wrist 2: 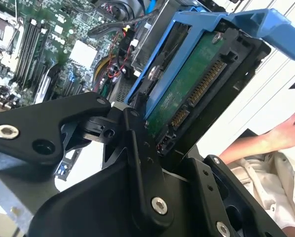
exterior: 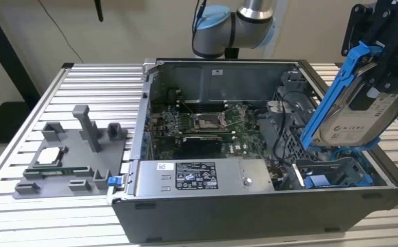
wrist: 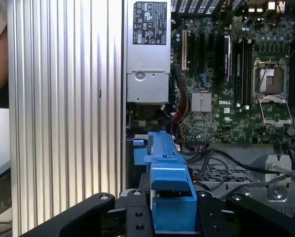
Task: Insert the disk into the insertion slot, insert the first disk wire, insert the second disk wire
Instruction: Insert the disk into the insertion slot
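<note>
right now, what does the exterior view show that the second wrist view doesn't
Exterior view: a grey fixture block at the exterior view's left, the arm's blue-capped joint, and the white-labelled face of the disk. Second wrist view: the disk's green circuit board with its connectors, and a person's hand. Shared: the disk in its blue frame, gripped by the tool, and the open case's motherboard.

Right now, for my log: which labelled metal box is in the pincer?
The flat silver hard drive in the blue plastic frame, held tilted above the open grey computer case; the grey labelled power-supply box sits inside.
</note>
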{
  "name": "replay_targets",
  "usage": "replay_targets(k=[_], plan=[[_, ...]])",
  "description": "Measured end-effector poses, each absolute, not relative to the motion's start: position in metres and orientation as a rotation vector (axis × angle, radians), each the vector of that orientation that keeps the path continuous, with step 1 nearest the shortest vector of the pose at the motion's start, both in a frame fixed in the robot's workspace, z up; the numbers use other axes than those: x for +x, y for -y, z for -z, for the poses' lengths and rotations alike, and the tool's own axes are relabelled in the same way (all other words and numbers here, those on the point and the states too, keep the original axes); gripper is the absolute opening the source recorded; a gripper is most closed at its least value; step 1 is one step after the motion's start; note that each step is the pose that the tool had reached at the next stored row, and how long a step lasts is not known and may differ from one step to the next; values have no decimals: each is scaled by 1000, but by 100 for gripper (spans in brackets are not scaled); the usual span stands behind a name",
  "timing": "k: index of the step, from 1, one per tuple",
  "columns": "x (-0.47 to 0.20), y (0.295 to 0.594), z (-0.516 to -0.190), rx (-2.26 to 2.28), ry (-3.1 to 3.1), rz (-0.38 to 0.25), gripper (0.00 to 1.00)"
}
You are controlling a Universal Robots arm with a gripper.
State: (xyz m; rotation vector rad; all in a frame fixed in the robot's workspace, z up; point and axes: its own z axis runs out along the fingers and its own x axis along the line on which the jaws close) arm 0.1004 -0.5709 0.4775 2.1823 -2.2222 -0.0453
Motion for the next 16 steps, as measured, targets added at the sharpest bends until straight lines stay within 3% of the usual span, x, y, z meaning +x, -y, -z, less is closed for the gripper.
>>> replay_targets(k=[16], plan=[[100, 571, -473, 2184, 2224, 49, 0]])
